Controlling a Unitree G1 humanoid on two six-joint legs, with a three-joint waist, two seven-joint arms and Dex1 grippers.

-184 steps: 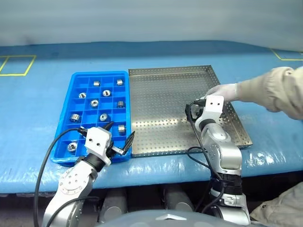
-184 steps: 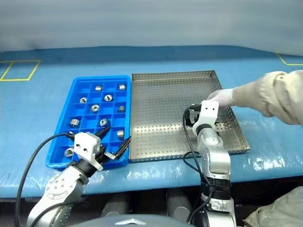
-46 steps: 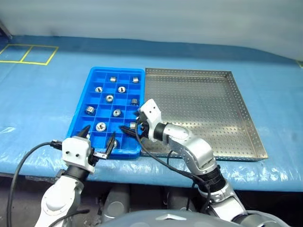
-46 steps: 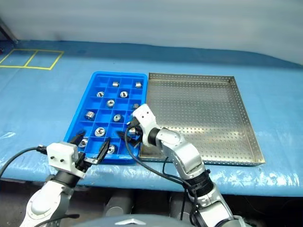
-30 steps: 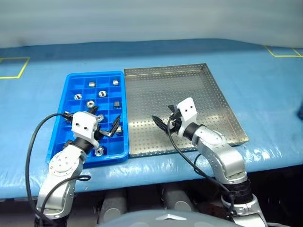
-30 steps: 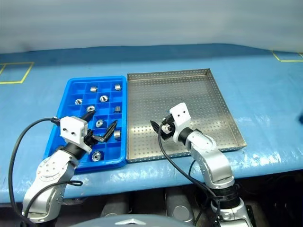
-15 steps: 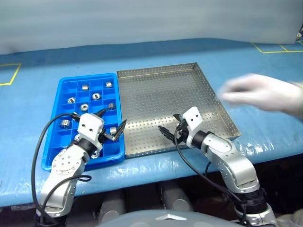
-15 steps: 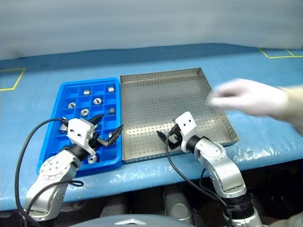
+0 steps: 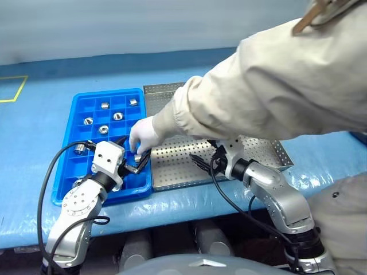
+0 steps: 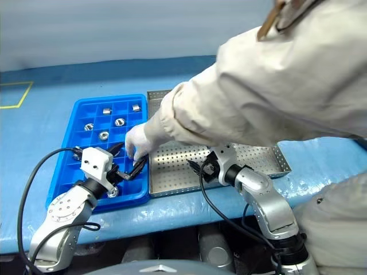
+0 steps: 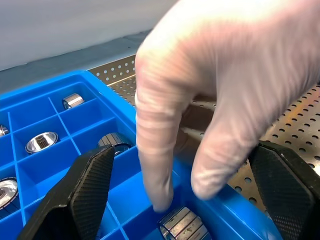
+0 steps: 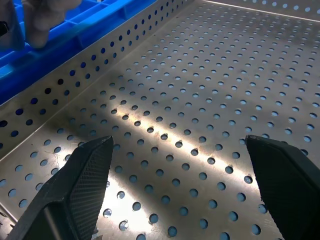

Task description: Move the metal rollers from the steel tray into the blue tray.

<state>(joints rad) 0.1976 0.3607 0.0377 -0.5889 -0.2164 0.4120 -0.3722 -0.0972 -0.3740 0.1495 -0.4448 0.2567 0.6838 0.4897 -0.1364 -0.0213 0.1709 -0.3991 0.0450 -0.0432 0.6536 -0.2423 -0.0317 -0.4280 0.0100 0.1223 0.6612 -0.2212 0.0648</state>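
Note:
The blue tray (image 9: pixel 119 103) lies left of the steel tray (image 9: pixel 178 172). Several metal rollers (image 9: pixel 117 116) sit in its compartments. A person's white-gloved hand (image 9: pixel 143 134) reaches into the tray's near right corner. Its fingertips are just above a roller (image 11: pixel 184 225) there. My left gripper (image 9: pixel 133 152) is open over that same corner, and the gloved hand (image 11: pixel 215 100) sits between its fingers. My right gripper (image 9: pixel 205 154) is open and holds nothing. It hovers low over the bare perforated floor of the steel tray (image 12: pixel 200 125) near the front edge.
The person's beige sleeve (image 9: pixel 258 86) crosses from the upper right and hides much of the steel tray. A black cable (image 9: pixel 49 172) loops beside my left arm. Yellow tape (image 9: pixel 11 89) marks the blue table cover at far left. The table's front edge lies just below both trays.
The person's arm has swept in from the right across the steel tray, and the gloved hand now sits between my left gripper's fingers. Both grippers have stayed open, but only the left one has stayed almost still.

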